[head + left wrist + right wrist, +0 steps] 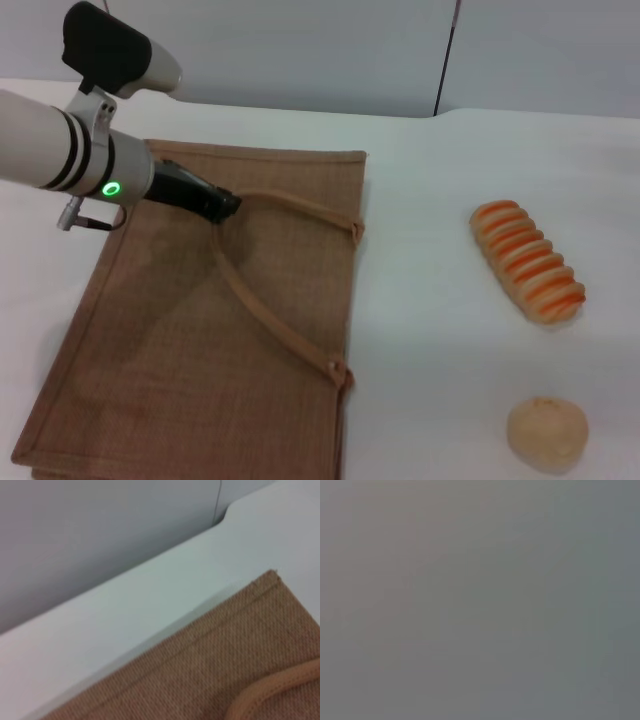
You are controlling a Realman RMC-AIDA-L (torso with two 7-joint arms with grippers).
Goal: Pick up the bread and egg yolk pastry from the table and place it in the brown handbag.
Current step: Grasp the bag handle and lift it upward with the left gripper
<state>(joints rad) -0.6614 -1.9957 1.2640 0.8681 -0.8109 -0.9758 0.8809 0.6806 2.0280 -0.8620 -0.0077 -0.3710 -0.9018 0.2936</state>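
Jaws of left gripper [228,205] sitting at the handle [270,305] of the brown handbag [150,350]; grip state unclear. Bag lying flat on desk [430,180]. Bread [527,262] and egg yolk pastry [546,432] waiting untouched, well apart. Right gripper not showing.

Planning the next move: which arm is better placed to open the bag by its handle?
Left, probably. The left claw is already over the brown handbag, right at its upper handle. The right arm appears in no view, and its wrist camera shows only blank grey.
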